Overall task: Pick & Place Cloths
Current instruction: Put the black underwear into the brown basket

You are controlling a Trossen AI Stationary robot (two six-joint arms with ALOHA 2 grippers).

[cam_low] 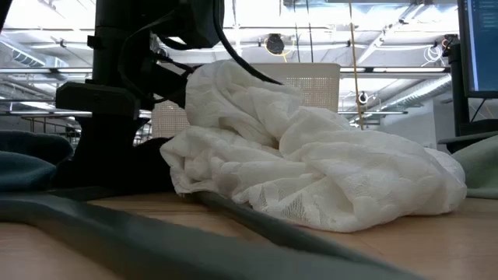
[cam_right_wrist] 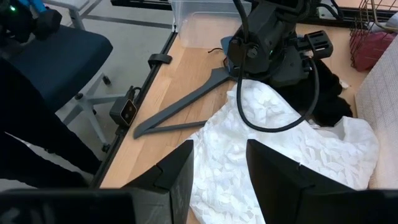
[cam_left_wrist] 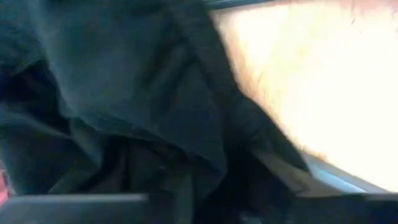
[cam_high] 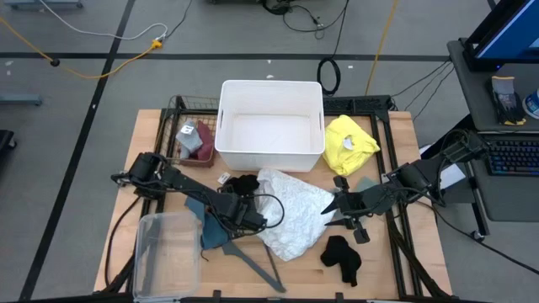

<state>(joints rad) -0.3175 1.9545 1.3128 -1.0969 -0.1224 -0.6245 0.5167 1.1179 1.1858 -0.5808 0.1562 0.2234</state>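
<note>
White bin [cam_high: 271,124] upper ctr empty; nothing placed yet. Left gripper [cam_high: 226,220] down on black cloth [cam_high: 212,229], jaws unclear. Right gripper [cam_right_wrist: 219,169], fingers spread, by lacy white cloth [cam_high: 290,212].

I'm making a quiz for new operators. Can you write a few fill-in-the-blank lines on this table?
1. The white bin on the table holds ____ cloths.
2. The yellow cloth lies on the bin's ____ side in the overhead view.
3. The right gripper points at the lacy ____ cloth.

Missing: no; right; white
</note>
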